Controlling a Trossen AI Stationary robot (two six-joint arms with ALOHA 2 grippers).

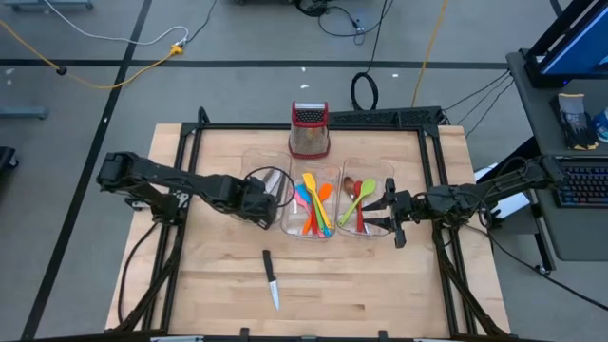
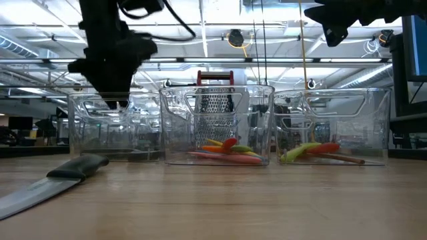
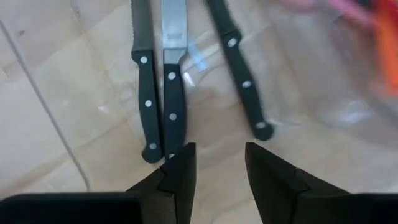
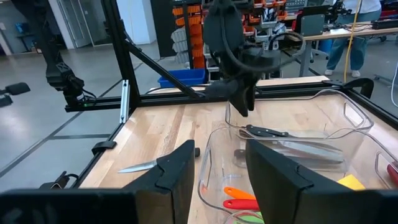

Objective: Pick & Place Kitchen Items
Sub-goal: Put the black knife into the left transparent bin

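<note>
While the left gripper hangs open-fingered over three knives, the right gripper, fingers apart, waits above pale wooden table; workshop behind, no legible writing.

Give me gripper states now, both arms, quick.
Left gripper: open, holding nothing, over the knives in the left bin.
Right gripper: open, empty, high above the right bin.
</note>
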